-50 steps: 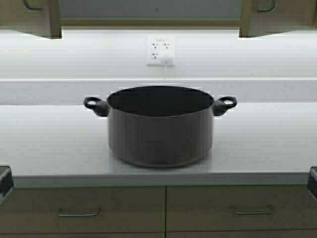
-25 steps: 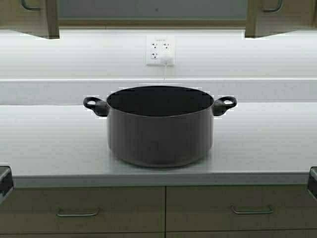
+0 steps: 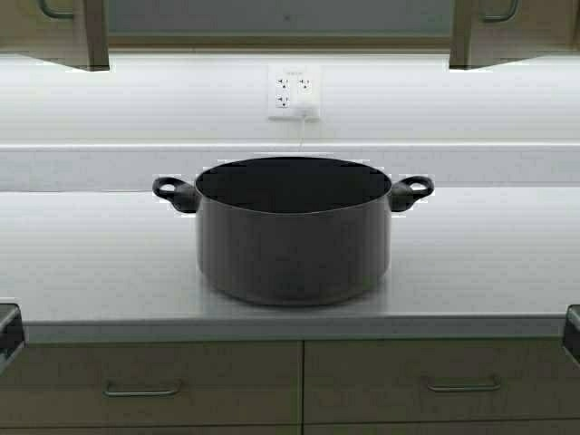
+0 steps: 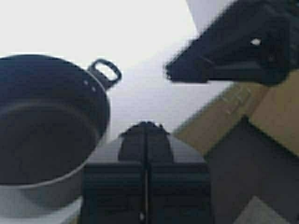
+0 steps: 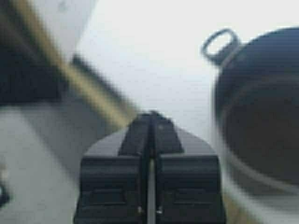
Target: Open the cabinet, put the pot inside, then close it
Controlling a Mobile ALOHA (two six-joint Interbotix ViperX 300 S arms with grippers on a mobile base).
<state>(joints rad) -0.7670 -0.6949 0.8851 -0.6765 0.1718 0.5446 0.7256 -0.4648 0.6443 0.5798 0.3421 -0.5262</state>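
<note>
Pale countertop (image 3: 91, 263) under empty pot (image 3: 293, 237), both pincers closed.

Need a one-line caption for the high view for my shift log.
Lidless dark grey pot sits centred on the white countertop, under the open wall cabinet, with a wall outlet behind it.

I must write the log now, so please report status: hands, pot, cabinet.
Left hand and right hand both shut, empty, low beside the pot. Pot on counter, untouched. Cabinet doors open; nothing blocks.
</note>
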